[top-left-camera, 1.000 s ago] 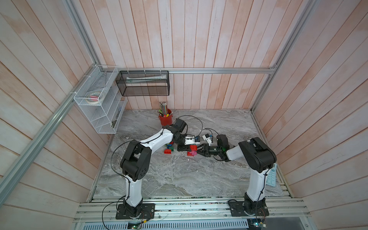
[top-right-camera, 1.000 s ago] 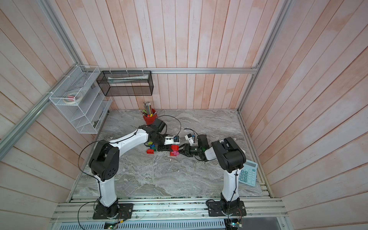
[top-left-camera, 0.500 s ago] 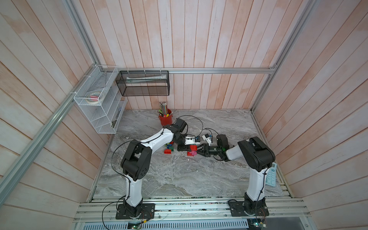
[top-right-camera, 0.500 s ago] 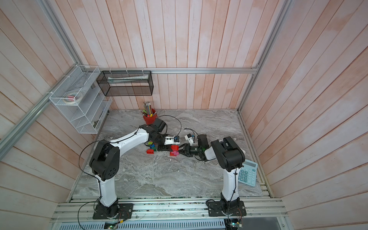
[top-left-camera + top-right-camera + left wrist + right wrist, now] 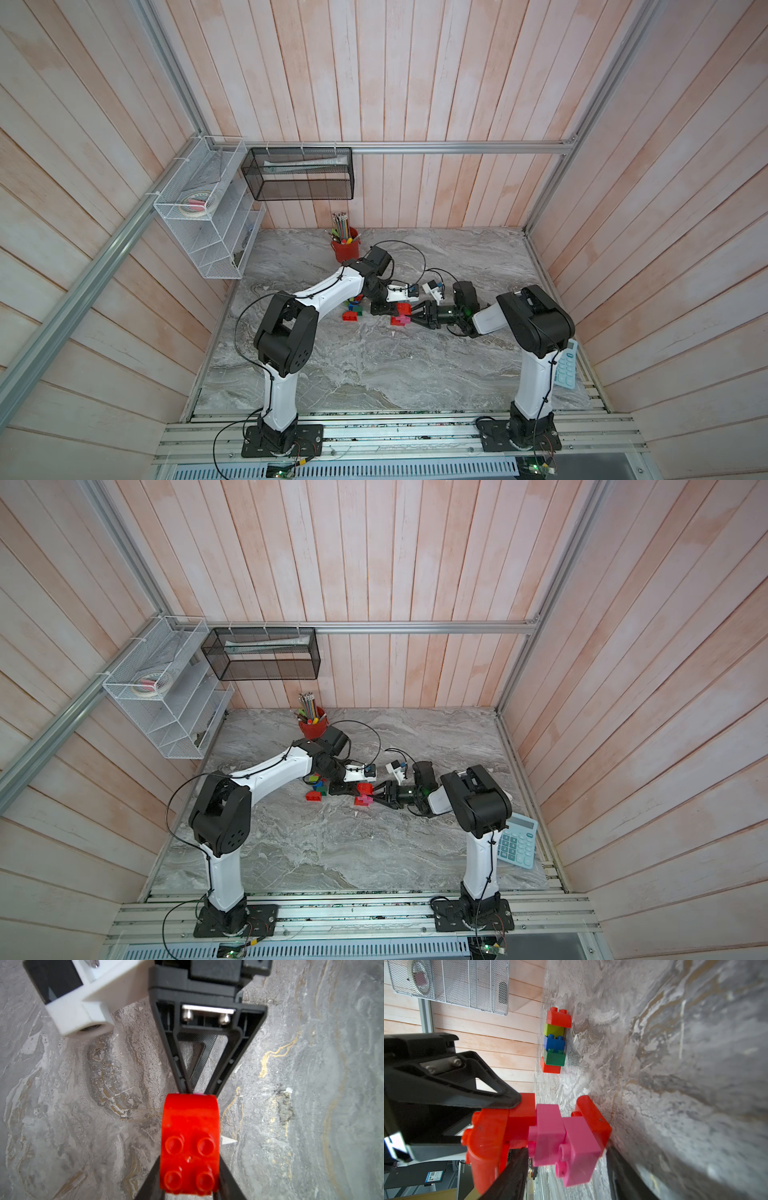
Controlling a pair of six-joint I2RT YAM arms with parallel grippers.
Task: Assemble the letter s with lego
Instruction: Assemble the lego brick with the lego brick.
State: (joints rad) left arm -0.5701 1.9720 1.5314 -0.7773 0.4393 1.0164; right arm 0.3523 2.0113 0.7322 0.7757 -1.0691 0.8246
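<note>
The left gripper (image 5: 395,309) clamps a red brick (image 5: 189,1147) (joined to pink bricks (image 5: 566,1142)) near the pencil cup (image 5: 345,249). The right gripper (image 5: 411,319) straddles the pink bricks; its grip state is indeterminate.

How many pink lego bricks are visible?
2. The first pink brick and the second pink brick are joined together, among red bricks, at the table's middle. Others may be hidden.

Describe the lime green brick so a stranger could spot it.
On the marble table, near the left arm's forearm, lies a short row of loose bricks. The lime green brick sits between a red end brick and the blue one, the only yellowish-green piece there.
</note>
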